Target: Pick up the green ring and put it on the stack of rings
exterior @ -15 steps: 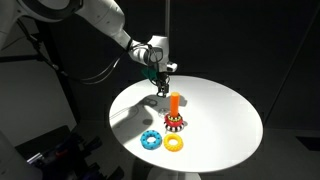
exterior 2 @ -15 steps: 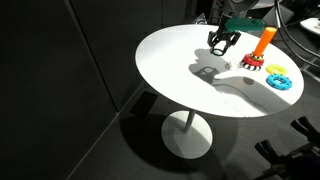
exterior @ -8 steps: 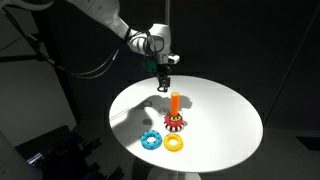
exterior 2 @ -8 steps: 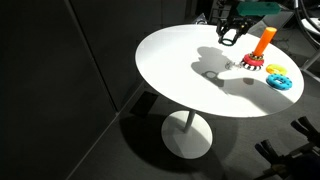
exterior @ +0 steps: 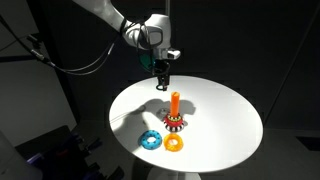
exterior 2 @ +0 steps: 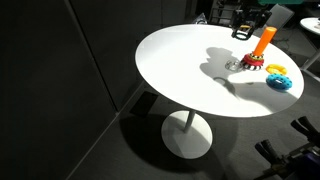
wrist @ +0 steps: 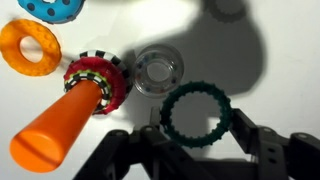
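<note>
My gripper [wrist: 197, 128] is shut on the green ring [wrist: 198, 88], a thin dark green toothed ring held between the two fingers. In both exterior views the gripper [exterior: 163, 80] [exterior 2: 245, 30] hangs above the white table, high and just beside the stack of rings. The stack is an upright orange peg [exterior: 175, 103] [exterior 2: 266, 40] [wrist: 55, 130] with a red checker-edged ring [exterior: 176, 123] [exterior 2: 251, 62] [wrist: 95, 80] around its base. In the wrist view the green ring is beside the peg, not over it.
A loose yellow ring [exterior: 175, 144] [exterior 2: 276, 70] [wrist: 30, 48] and a blue toothed ring [exterior: 151, 139] [exterior 2: 280, 82] [wrist: 55, 8] lie near the peg. A clear ring [wrist: 160, 70] lies on the round white table [exterior: 230, 110] [exterior 2: 180, 70] beside the red ring.
The gripper has risen from near the table top and moved towards the peg, carrying the green ring. The other rings have not moved.
</note>
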